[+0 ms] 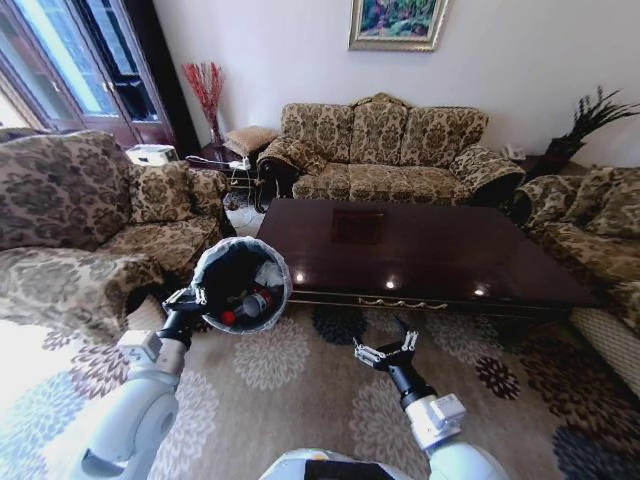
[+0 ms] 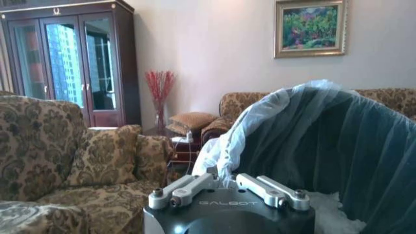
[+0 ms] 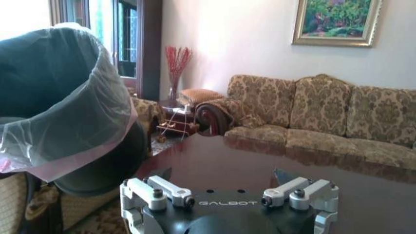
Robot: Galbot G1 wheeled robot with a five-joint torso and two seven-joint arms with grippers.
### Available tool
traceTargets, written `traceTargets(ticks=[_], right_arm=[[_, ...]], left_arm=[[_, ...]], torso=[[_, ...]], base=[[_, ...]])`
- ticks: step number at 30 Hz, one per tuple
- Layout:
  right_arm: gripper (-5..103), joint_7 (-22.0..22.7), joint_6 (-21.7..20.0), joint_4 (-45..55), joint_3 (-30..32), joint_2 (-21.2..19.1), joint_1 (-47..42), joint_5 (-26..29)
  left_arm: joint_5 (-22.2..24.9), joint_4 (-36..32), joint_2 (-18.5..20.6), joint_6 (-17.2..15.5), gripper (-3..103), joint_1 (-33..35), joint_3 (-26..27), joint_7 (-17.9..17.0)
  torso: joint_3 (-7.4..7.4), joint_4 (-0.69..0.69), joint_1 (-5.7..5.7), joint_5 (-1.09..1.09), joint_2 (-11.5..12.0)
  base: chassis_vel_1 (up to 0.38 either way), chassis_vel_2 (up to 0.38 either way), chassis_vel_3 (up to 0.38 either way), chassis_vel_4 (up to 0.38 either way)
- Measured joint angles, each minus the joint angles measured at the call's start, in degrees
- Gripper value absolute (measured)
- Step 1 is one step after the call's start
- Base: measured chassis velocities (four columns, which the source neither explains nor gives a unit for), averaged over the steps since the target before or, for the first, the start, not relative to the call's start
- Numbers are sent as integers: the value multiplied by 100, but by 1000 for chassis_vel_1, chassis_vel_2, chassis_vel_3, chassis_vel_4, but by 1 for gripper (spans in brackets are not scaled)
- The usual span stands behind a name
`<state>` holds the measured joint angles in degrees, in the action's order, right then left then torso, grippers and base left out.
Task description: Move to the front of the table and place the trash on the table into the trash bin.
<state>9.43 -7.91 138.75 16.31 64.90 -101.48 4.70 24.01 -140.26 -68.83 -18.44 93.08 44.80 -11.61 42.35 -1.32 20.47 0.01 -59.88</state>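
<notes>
Head view showed the right gripper (image 1: 388, 352) with fingers spread wide and empty, low before the dark glossy wooden table (image 1: 430, 250). The left gripper (image 1: 187, 297) was closed on the rim of the small round bag-lined trash bin (image 1: 240, 285), lifted and tilted at the table's left corner, a red-capped clear bottle (image 1: 247, 306) inside. The bin lay to the left of the right gripper and a little farther away.

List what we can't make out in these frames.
1. Head view: litter beneath the clear red-capped plastic bottle in the small round bag-lined trash bin, gripped at its rim by the left gripper, is too dark and small to identify.
2. Right wrist view: the bin's own wall hides the lower part of its inside.
3. Right wrist view: the dark glossy wooden table's near edge sits behind the open right gripper.
</notes>
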Motion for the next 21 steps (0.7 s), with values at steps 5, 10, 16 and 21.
traceTargets(ticks=[5, 10, 16, 21], right_arm=[[100, 0, 0, 6, 8, 15, -20, -18], [100, 0, 2, 13, 14, 23, -39, -34], [100, 7, 91, 2, 60, 20, -39, -25], [100, 33, 97, -21, 240, 19, 1, 108]], left_arm=[[-12, -2, -19, 0, 0, 13, -22, 9], [-21, -17, -41, 0, 0, 44, -33, 21], [-30, -23, -53, 0, 0, 101, -73, 44], [-74, 7, -74, -2, 0, 341, -341, 349]], torso=[[0, 1, 0, -2, 0], [1, 0, 1, 0, 0], [0, 1, 0, 0, -1], [0, 1, 0, 0, -1]], base=[[264, -266, -269, 262], [233, -246, -224, 251], [184, -214, -192, 190], [66, -74, -36, 57]])
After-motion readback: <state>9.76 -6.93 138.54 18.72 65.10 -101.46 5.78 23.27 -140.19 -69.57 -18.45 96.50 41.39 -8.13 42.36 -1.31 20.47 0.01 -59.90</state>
